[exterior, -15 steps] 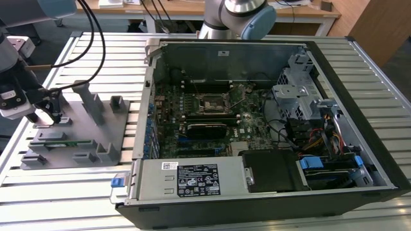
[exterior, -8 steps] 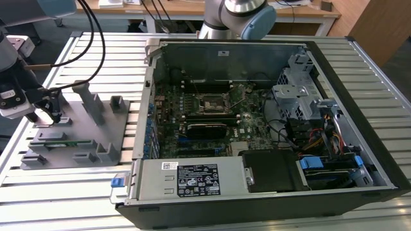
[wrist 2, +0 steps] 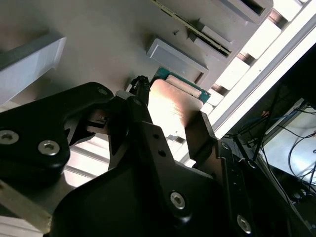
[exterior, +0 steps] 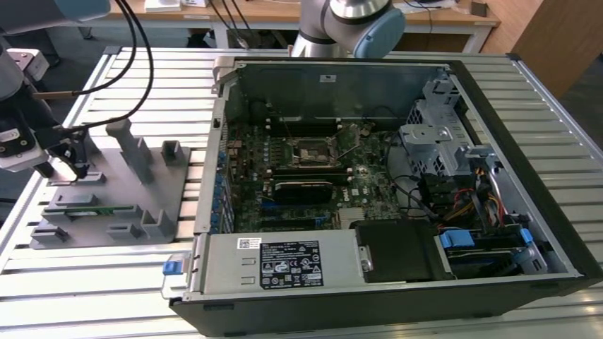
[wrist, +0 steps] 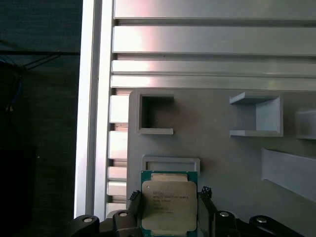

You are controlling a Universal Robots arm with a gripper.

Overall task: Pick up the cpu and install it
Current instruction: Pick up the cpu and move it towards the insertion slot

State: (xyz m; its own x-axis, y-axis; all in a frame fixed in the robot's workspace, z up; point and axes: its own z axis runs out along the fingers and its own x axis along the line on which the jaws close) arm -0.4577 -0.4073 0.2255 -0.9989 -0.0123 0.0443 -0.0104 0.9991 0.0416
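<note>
cpu (wrist: 169, 213) clamped btwn gripper (wrist: 169, 196) jaws

One cpu (wrist: 169, 205), one green memory stick (exterior: 111, 209), one open computer case (exterior: 512, 113), one grey holder plate (exterior: 179, 198) by the counter's (exterior: 151, 92) edge at the exterior view's left, and one gripper (exterior: 64, 168) with two fingers (wrist: 134, 210).

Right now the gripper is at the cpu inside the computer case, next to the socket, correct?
Not inside the case. The exterior view shows the gripper at the cpu over the grey fixture plate, on the exterior view's left and outside the computer case, well away from the socket.
</note>
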